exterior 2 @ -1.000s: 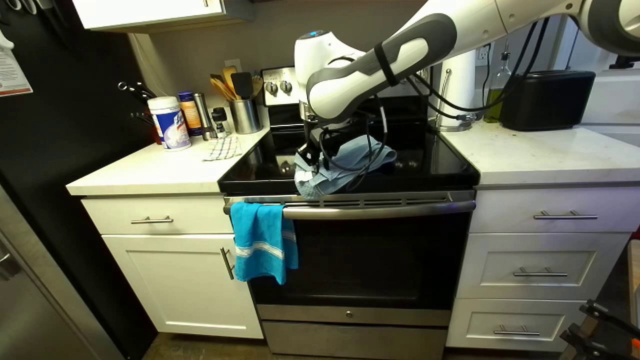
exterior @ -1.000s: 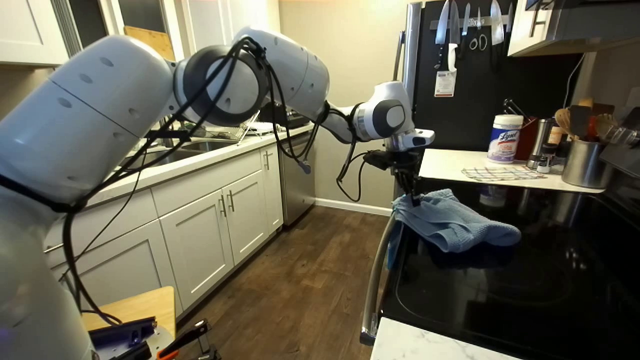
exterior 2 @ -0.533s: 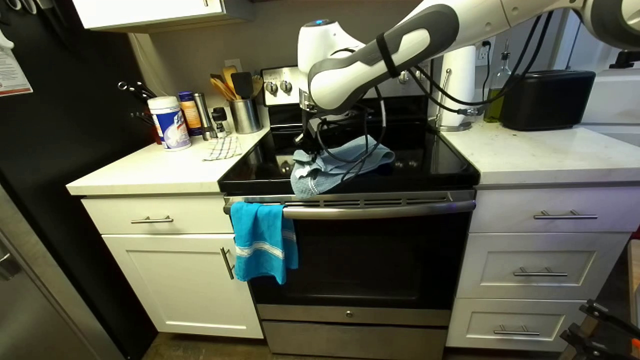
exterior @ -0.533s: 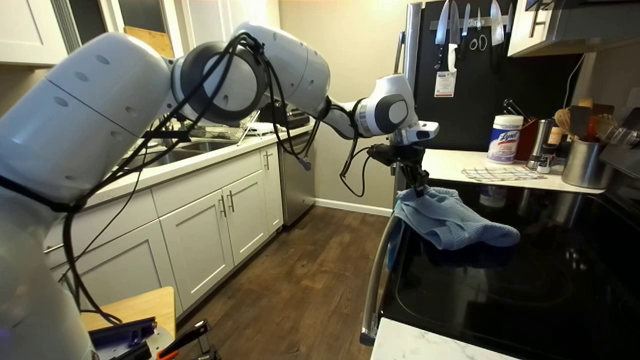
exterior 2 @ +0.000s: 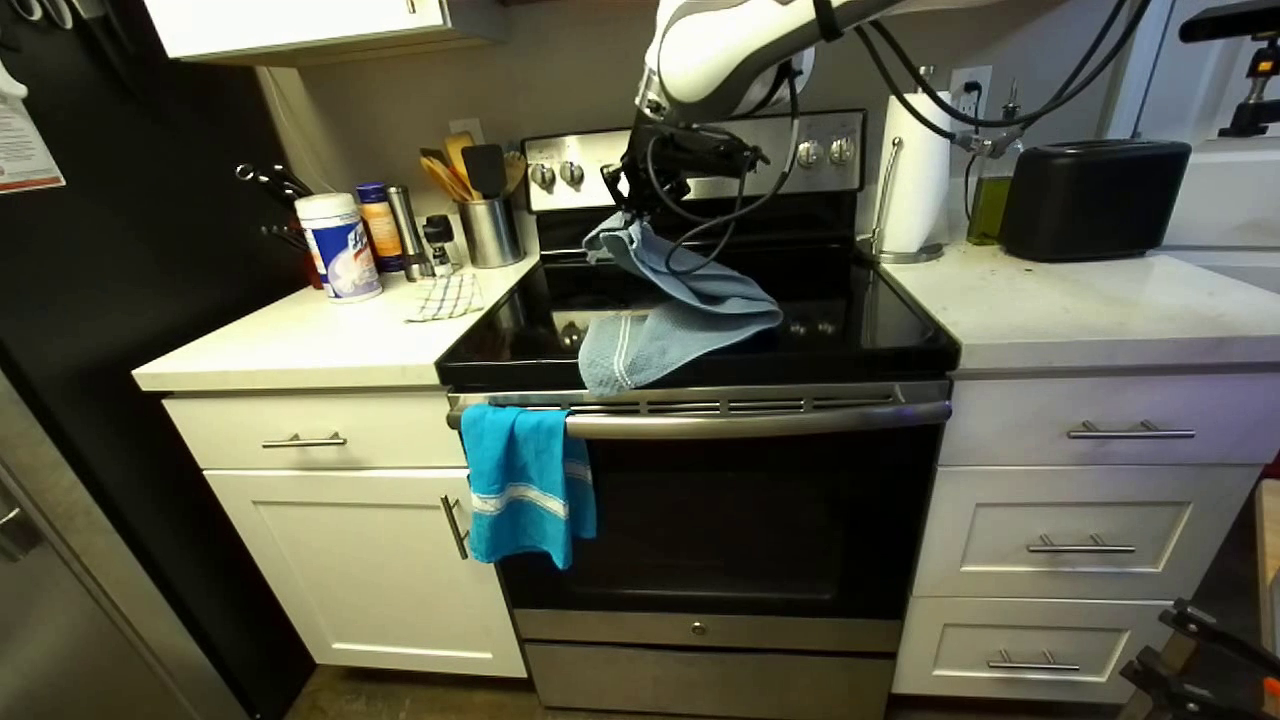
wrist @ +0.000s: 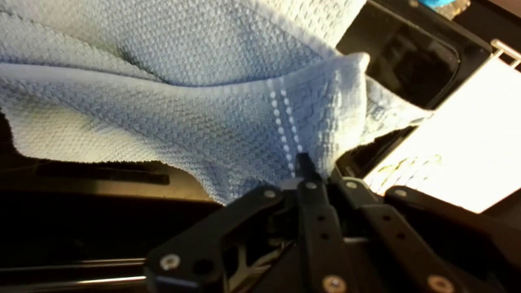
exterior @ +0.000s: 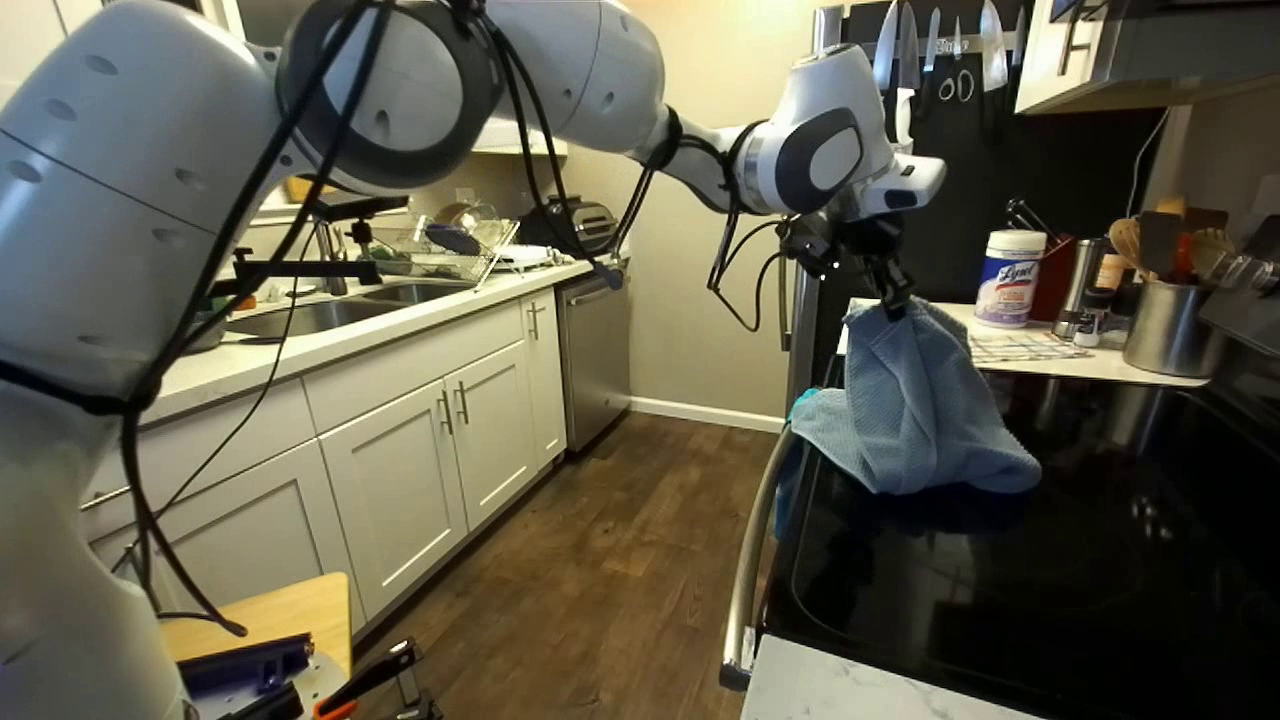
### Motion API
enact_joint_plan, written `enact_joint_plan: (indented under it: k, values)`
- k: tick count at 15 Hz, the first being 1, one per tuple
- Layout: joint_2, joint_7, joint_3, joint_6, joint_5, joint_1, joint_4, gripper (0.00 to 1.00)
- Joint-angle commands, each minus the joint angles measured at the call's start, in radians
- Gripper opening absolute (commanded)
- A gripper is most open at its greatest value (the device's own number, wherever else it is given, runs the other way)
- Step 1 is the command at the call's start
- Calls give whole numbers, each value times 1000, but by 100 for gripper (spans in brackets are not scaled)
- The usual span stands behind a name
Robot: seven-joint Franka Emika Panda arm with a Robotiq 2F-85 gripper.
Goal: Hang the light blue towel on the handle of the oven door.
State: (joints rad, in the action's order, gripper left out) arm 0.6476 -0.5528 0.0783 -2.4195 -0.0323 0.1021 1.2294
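Wrist view: we saw the gripper (wrist: 321, 173) pinched tight on the light blue towel (wrist: 203, 118).
Light blue towel: in both exterior views its gripped part rose above the cooktop (exterior 2: 865, 330), while the rest lay on that surface, one near corner at the front edge.
Handle (exterior 2: 760, 425): in an exterior view we found it lower down, across the oven door (exterior 2: 730, 520), a brighter blue towel (exterior 2: 515, 490) hung over its left end.
Left counter (exterior 2: 290, 345): there we saw a white-lidded canister (exterior 2: 340, 250) and a utensil holder (exterior 2: 492, 235).
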Motion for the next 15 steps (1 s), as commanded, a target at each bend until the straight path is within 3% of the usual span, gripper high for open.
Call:
enact_joint_plan:
  k: [1, 5, 15]
  values:
    - [-108, 56, -41, -85, -87, -47, 129, 1]
    - [-179, 199, -105, -113, -181, -93, 199, 1]
    - [-399, 463, -172, -134, -322, -138, 354, 1]
